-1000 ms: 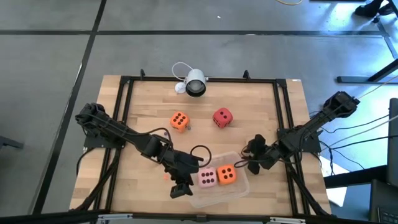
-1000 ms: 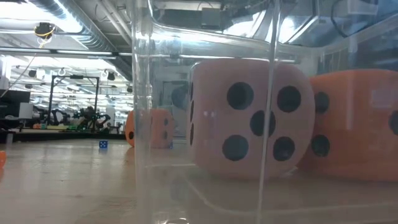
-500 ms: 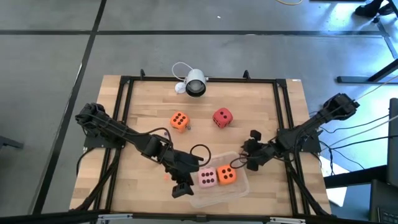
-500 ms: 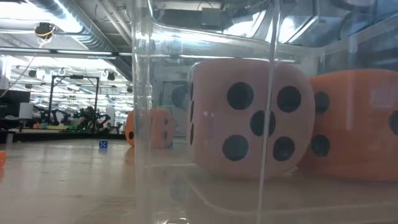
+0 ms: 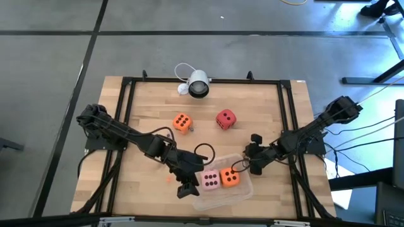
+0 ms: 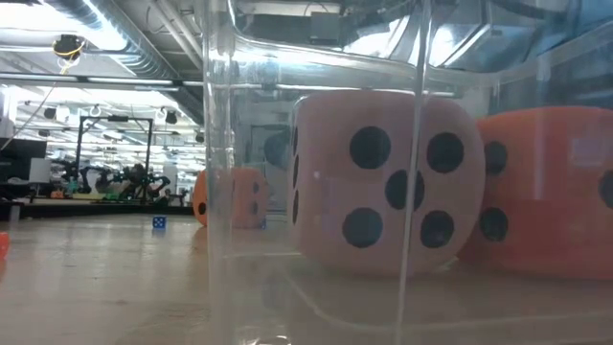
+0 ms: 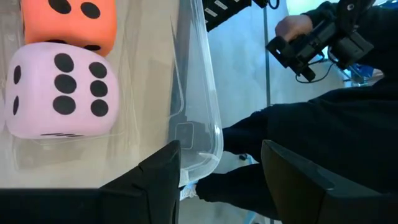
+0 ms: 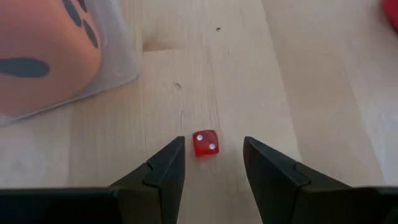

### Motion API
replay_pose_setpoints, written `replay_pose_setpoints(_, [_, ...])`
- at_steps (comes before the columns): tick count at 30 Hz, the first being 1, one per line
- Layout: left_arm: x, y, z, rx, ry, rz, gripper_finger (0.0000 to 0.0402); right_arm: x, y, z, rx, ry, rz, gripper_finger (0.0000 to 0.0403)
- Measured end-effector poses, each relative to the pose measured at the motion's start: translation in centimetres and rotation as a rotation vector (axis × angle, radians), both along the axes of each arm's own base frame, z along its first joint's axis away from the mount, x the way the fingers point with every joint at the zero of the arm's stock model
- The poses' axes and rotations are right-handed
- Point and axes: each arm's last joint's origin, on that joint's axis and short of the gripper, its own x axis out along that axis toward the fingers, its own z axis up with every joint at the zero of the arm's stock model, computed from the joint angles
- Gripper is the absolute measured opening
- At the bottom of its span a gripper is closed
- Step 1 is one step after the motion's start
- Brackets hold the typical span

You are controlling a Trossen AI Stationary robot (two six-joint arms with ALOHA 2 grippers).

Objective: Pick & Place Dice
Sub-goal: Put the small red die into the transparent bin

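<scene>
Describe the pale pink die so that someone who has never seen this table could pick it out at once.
Start at the clear plastic tub at the near edge of the wooden table, between the two grippers. Two dice sit inside it side by side. The pale pink die is the one nearer the left gripper; its neighbour in the tub is orange, as is one die out on the table.

both arms are showing matte black jointed links – the left arm [image 5: 120, 133] and right arm [image 5: 315, 129] are each trailing thin black cables, and the left gripper [image 7: 217, 177] is ending in two dark angular fingers.
</scene>
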Motion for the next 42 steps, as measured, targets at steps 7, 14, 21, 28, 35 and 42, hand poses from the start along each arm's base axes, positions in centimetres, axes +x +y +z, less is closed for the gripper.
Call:
replay_pose_setpoints(7, [0.1,0.1,0.0,-0.009,0.004,0.01,0.0214,0.5,0.3,-0.7,0.009,-0.008,-0.004,0.0162])
replay_pose_setpoints(14, [0.1,0.1,0.1,-0.021,-0.002,0.017,0.0214,1.2,0.6,-1.8,0.012,0.003,-0.007,0.0153])
replay_pose_setpoints(21, [0.1,0.1,0.1,-0.022,-0.001,0.017,0.0214,1.2,0.6,-1.9,0.011,0.008,-0.007,0.0069])
replay_pose_setpoints(28, [-0.1,0.2,0.5,-0.025,-0.01,0.018,0.0214,1.1,0.5,-1.9,0.014,0.012,-0.04,0.0052])
replay_pose_setpoints(35, [-0.4,0.4,0.9,-0.027,-0.023,0.024,0.0214,1.0,0.4,-1.9,0.025,0.011,-0.074,0.0052])
replay_pose_setpoints(42, [-0.6,0.6,1.3,-0.027,-0.035,0.032,0.0214,0.6,0.1,-1.6,0.056,0.023,-0.14,0.0052])
